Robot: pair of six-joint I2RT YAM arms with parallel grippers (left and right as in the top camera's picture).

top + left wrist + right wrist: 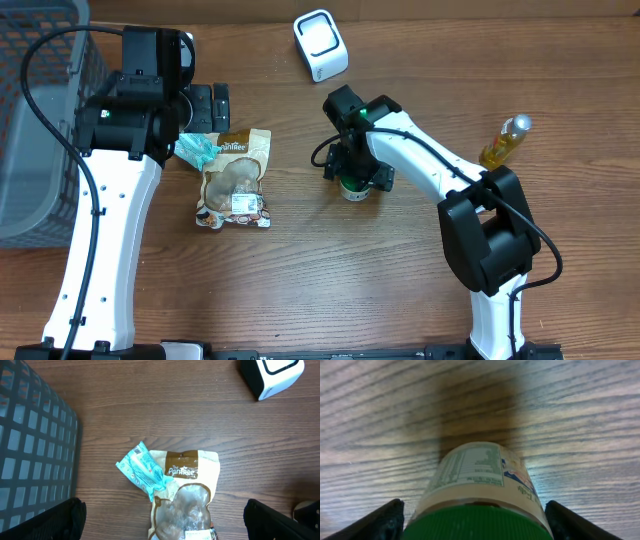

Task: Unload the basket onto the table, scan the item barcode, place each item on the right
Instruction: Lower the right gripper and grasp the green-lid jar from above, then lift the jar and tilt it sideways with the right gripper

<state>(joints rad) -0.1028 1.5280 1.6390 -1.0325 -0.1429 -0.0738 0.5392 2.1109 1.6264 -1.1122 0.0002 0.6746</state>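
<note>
A small jar [475, 475] with a green lid and a printed label stands upright on the wooden table, also visible as the jar [352, 190] in the overhead view under the right wrist. My right gripper [475, 522] comes down over it from above, its two black fingers [385, 520] closing around the lid. The white barcode scanner [320, 45] sits at the back of the table, apart from the jar. My left gripper [165, 520] hangs wide open above a snack pouch [185, 495], holding nothing.
A teal packet [197, 150] lies against the snack pouch [235, 180]. A grey mesh basket [40, 130] fills the far left. A yellow bottle [505, 140] lies at the right. The scanner [272, 375] shows at the top right of the left wrist view.
</note>
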